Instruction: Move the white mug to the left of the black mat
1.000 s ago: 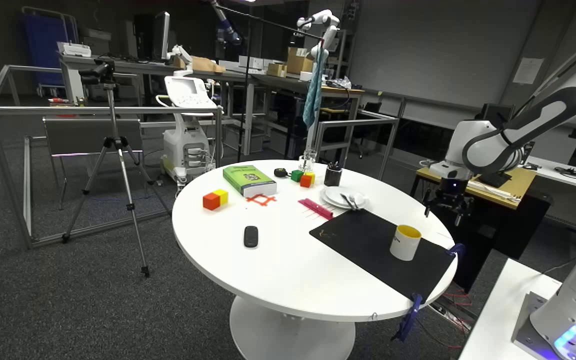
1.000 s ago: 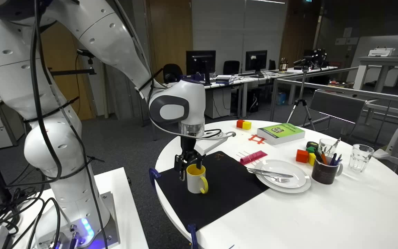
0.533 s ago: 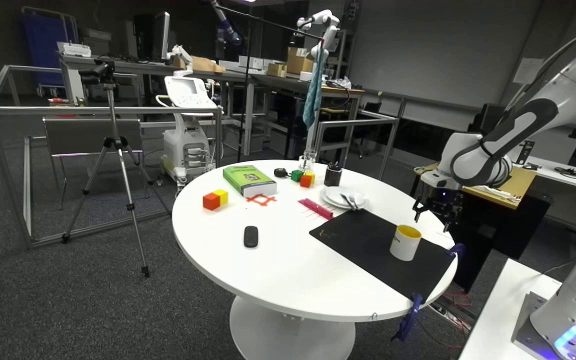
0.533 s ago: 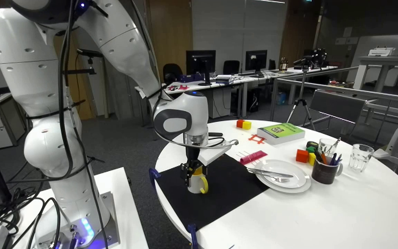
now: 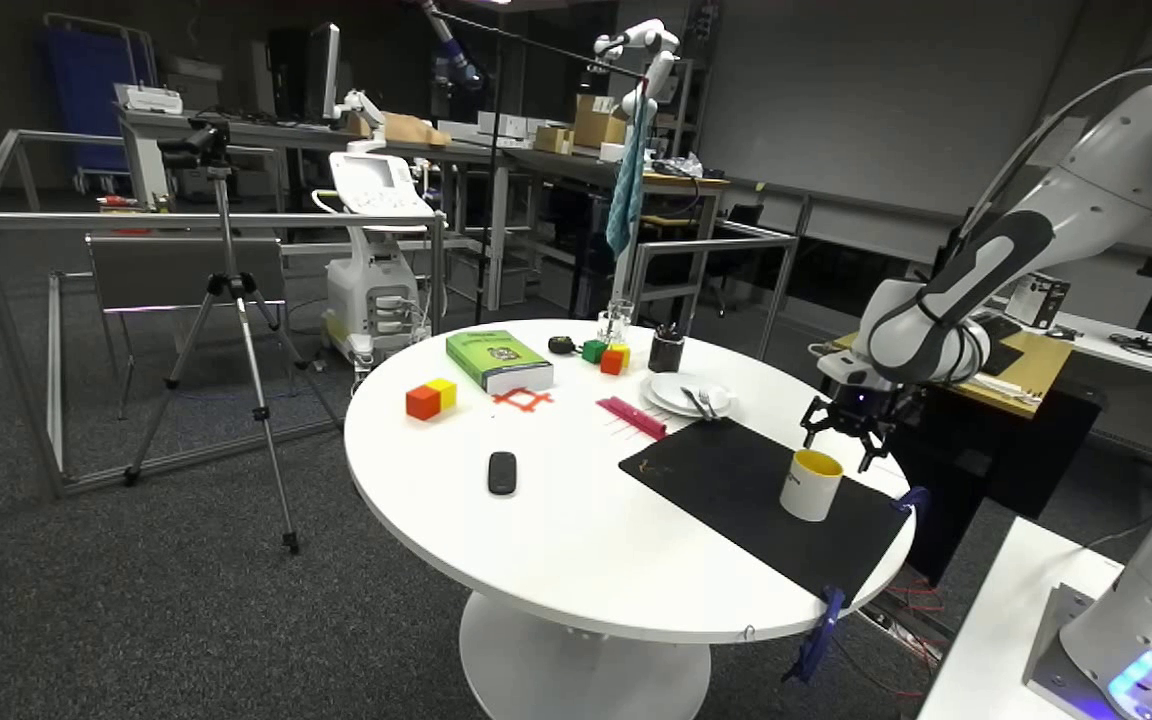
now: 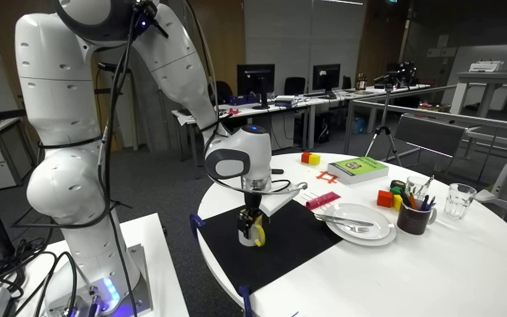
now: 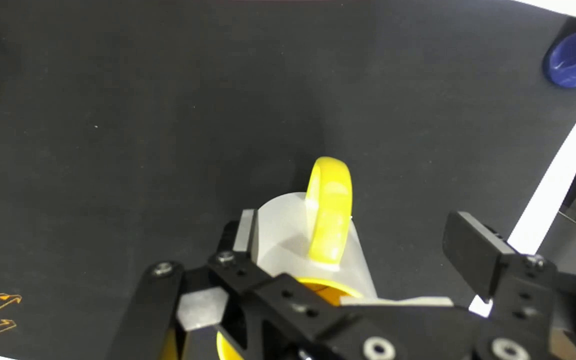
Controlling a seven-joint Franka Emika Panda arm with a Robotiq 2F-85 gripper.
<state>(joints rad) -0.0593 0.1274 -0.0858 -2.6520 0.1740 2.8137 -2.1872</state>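
Note:
The white mug with its yellow inside and handle stands upright on the black mat, near the table edge on the robot's side. It also shows in an exterior view, partly hidden by my gripper, and in the wrist view. My gripper is open and empty, low at the height of the mug's rim. In the wrist view, the left finger of my gripper overlaps the mug's left side; the right finger is apart from it, with mat between. Whether the left finger touches the mug I cannot tell.
Blue clamps hold the mat at the edge of the round white table. White plates with cutlery, a pink piece, a dark mug with pens, a green book and a small black object lie around.
My gripper has moved down and closer to the mug, leftward in an exterior view. It stays open. The mug and the mat have not moved.

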